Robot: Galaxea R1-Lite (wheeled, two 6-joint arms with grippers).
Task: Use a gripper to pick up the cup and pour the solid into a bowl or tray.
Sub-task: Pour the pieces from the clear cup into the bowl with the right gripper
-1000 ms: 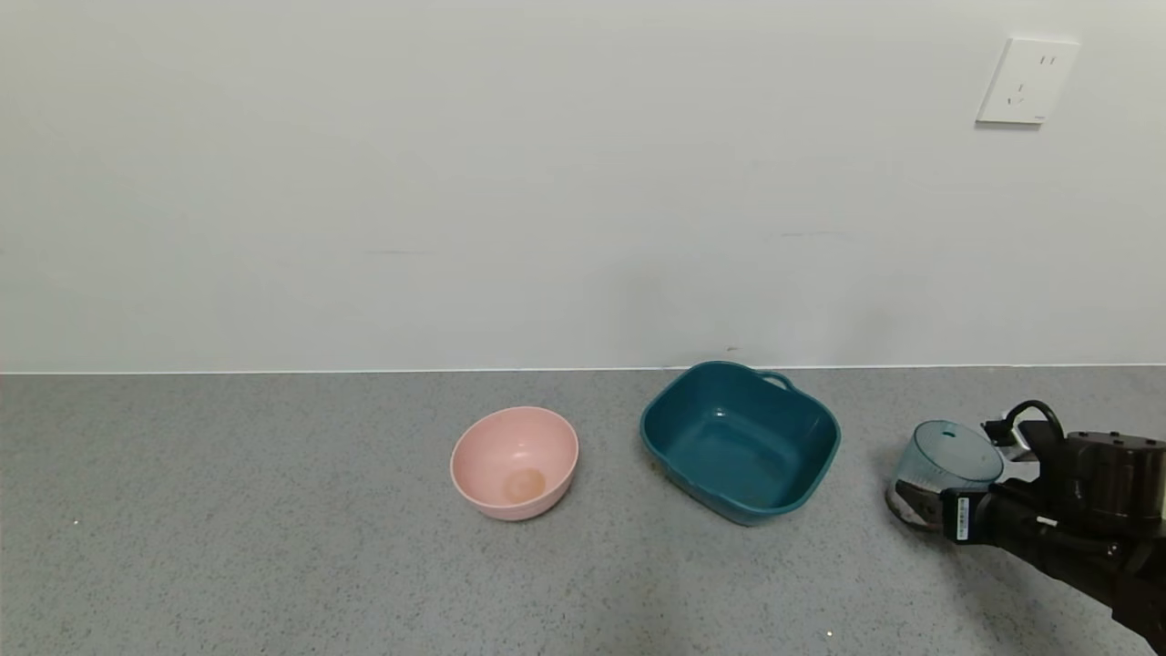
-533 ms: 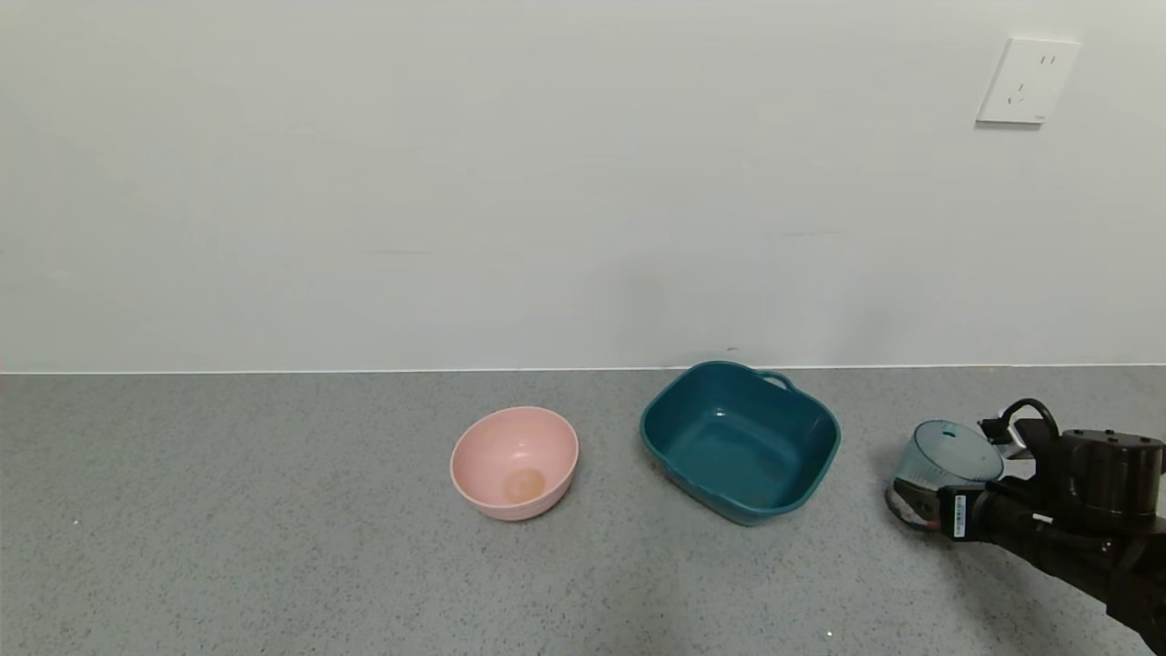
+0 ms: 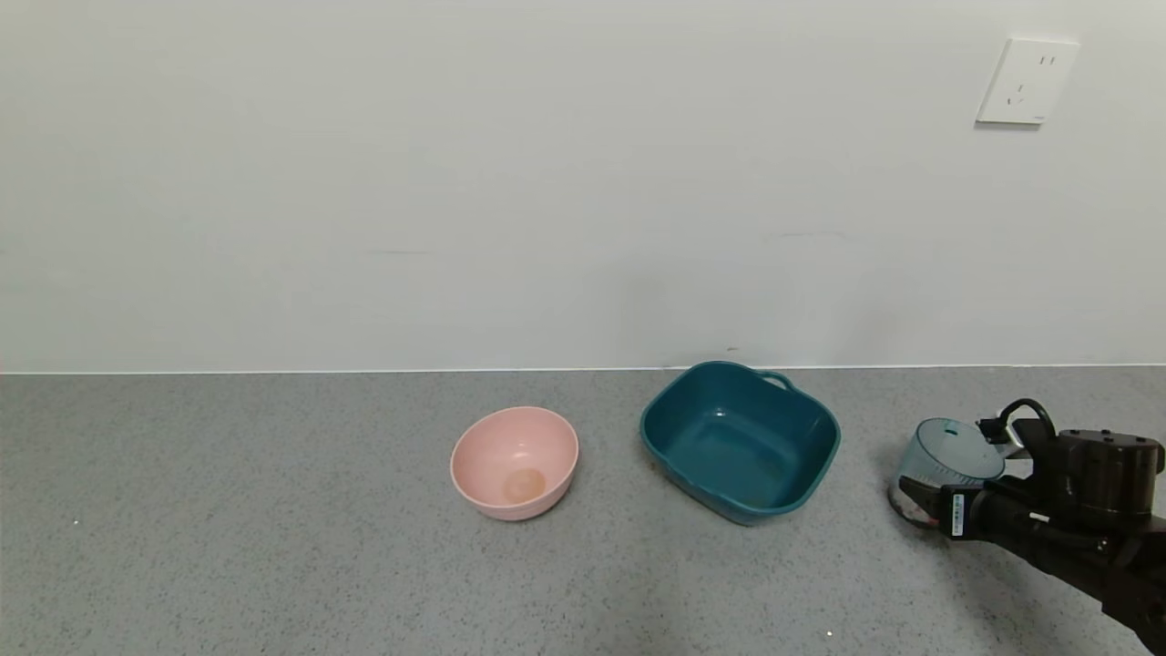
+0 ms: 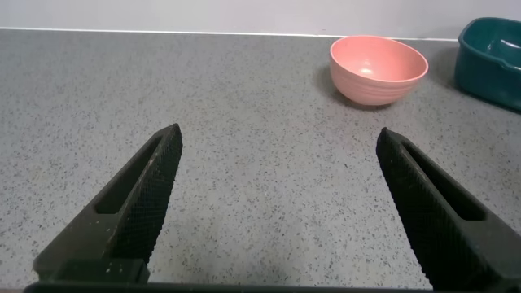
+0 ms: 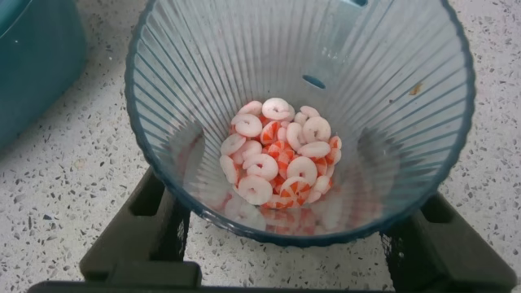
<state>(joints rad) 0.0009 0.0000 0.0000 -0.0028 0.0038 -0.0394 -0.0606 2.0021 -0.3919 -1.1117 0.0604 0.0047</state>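
Observation:
My right gripper [image 3: 952,474] is at the far right of the counter, shut on the ribbed pale blue cup [image 3: 949,453], one finger on each side of its lower wall. The cup tilts slightly and sits just above or at the counter. The right wrist view looks into the cup [image 5: 203,81]; the solid [image 5: 281,155], many white and orange-red discs, lies at its bottom, between my right gripper's fingers [image 5: 155,220]. The dark teal tub [image 3: 674,415] stands empty to the left of the cup, also in the right wrist view [image 5: 32,57]. My left gripper [image 4: 278,134] is open and empty over bare counter.
A round pink bowl [image 3: 515,460] stands left of the tub, also in the left wrist view [image 4: 378,69], with the tub's corner [image 4: 492,53] beside it. The grey speckled counter ends at a white wall with a socket [image 3: 1027,80].
My right gripper has closed on the cup. The tub and the pink bowl have not moved.

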